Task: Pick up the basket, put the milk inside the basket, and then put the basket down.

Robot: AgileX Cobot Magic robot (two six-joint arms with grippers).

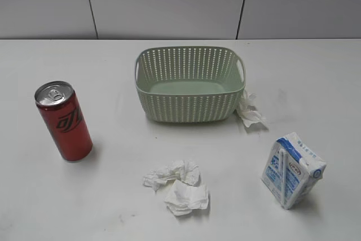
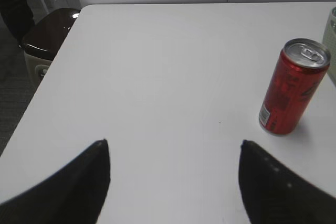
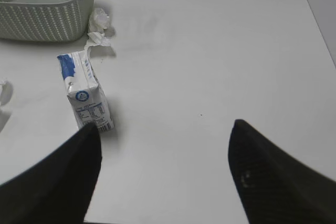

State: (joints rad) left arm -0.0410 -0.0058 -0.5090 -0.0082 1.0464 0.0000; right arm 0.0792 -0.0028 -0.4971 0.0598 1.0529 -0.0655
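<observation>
**Supervisor:** What did the room and surface look like from your station?

**Me:** I had a plain white table (image 1: 169,207) against a pale panelled wall (image 1: 169,4). The left wrist view showed a dark chair (image 2: 50,32) off the table's far corner. The table carried light smudges and some litter: crumpled tissues (image 1: 177,185) near the front, and another tissue wad (image 1: 248,111) touching the basket's right end.

**Supervisor:** And the task items?

**Me:** The basket (image 1: 190,105) stood upright and empty at the middle back. The milk (image 1: 292,170) stood at the front right, well apart from it. A red can (image 1: 63,121) stood at the left.

**Supervisor:** The grippers?

**Me:** Neither was in the exterior view. The left gripper (image 2: 175,145) hung over bare table with fingers spread and nothing between them, the can to its right. The right gripper (image 3: 165,129) was likewise spread wide and empty, the milk just beyond its left finger. I judged that split sensible: left arm for lifting the basket, right for the carton.
</observation>
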